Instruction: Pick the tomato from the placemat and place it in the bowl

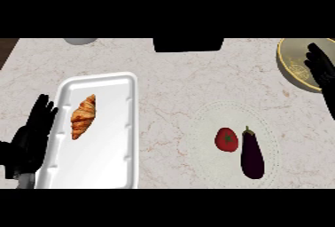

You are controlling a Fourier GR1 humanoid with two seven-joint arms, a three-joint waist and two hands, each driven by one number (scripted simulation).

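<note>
One tomato lies on the round pale placemat, just beside one dark eggplant. One croissant sits in the white tray. One yellow-rimmed bowl stands at the tabletop's far right. The left robot hand rests open and empty beside the tray; the right robot hand, fingers straight, holds nothing over the bowl.

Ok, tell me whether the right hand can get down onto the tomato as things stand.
Probably yes. The right hand hangs open over the bowl, and nothing covers the tomato; only the eggplant lies close on one side.
</note>
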